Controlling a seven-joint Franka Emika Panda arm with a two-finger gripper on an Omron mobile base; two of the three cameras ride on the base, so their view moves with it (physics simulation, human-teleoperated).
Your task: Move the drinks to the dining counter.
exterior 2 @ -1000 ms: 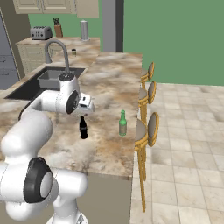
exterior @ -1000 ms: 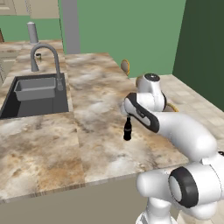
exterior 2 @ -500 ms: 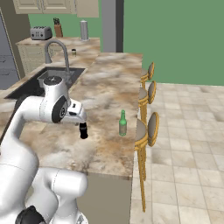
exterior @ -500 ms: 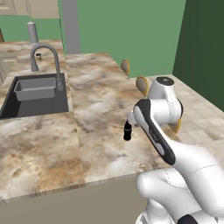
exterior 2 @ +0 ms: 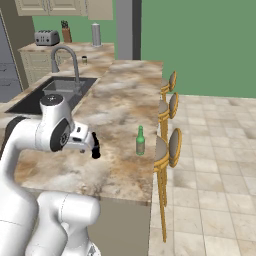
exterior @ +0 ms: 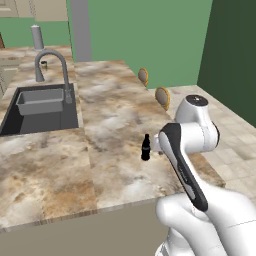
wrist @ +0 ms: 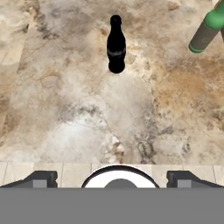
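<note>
The black cola-style bottle (wrist: 116,45) stands upright on the dining counter (wrist: 87,109), apart from my gripper (wrist: 113,178) and ahead of it. The jaws are spread wide with nothing between the fingertips (wrist: 41,178). The slim green bottle (wrist: 208,30) stands to the right, near the stool edge. From the right base the black bottle (exterior 2: 96,149) shows beside my white hand and the green bottle (exterior 2: 140,141) stands near the counter's (exterior 2: 125,100) right edge. From the left base the black bottle (exterior: 145,148) sits just left of my forearm. A small cup-like thing (exterior 2: 84,60) stands far back.
A dark sink (exterior: 42,107) with a curved faucet (exterior: 52,67) is sunk into the slab's left part. Round tan stools (exterior 2: 172,145) line the right edge, over a tiled floor. A toaster (exterior 2: 46,37) and a steel canister (exterior 2: 96,35) stand on the back counter.
My hand has drawn back from the black bottle toward the base, and the arm has folded in. The bottle stays where it stood. The jaws remain wide.
</note>
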